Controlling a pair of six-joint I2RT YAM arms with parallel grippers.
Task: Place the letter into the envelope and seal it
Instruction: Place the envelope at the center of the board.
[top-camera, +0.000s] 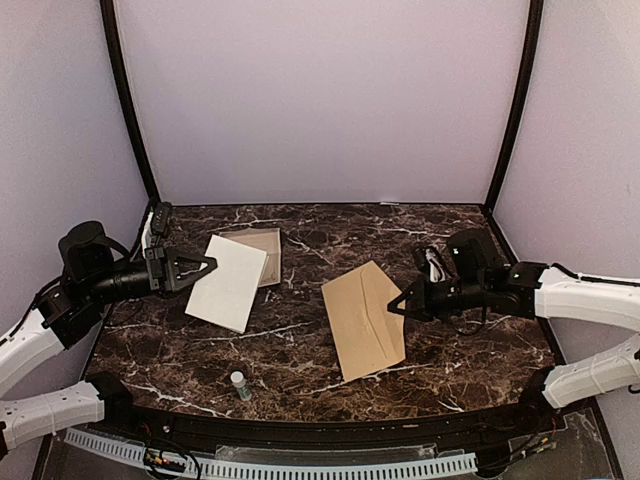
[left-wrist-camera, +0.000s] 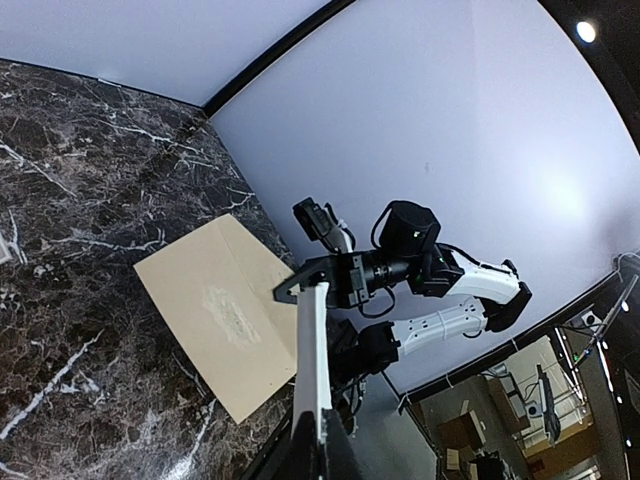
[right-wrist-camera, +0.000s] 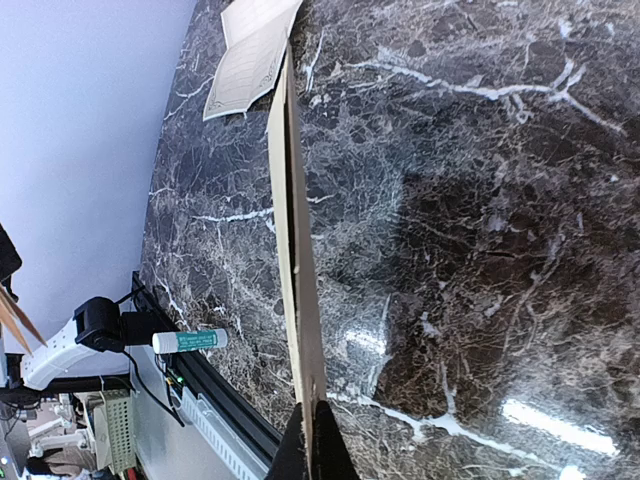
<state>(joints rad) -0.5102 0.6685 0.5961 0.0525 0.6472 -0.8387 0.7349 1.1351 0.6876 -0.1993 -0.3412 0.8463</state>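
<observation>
Tube (top-camera: 240, 385) nearest; plain brown envelope (top-camera: 364, 320), white letter (top-camera: 228, 283), both apparently pinched edgewise.

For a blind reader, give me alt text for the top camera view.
Two arms work over a dark marble table: the left gripper grips the white letter by its edge, and the right gripper grips the brown envelope. A cream page shows from beneath the letter, and a glue stick stands near the front.

The top view looks down on your whole counter (top-camera: 300, 350) from above its near edge. The left wrist view looks along the left tool (left-wrist-camera: 318, 445) to the envelope (left-wrist-camera: 210, 310) ahead of its tip. The right wrist view skims low along the right tool (right-wrist-camera: 308, 445) to the cream thing ahead. The top view shows both sheets too.
</observation>
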